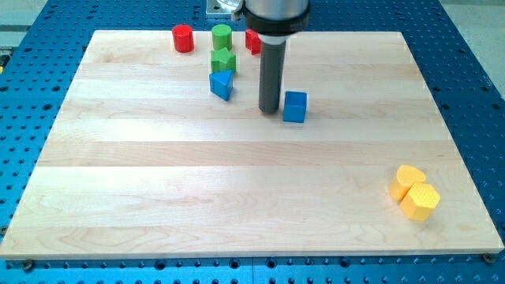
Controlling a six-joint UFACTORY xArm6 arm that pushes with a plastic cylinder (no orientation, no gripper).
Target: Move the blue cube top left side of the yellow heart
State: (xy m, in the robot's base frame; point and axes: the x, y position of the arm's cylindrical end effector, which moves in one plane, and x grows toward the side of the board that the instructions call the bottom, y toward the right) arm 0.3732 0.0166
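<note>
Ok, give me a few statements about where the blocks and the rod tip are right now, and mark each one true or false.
1. My tip sits just left of the blue cube in the view. True.
2. The blue cube touches the yellow heart. False: they are far apart, the heart near the view's bottom right.
3. The blue triangular block lies below the green star-like block in the view. True.
4. The red cylinder stands beside the yellow hexagonal block. False: it is at the view's top left.
</note>
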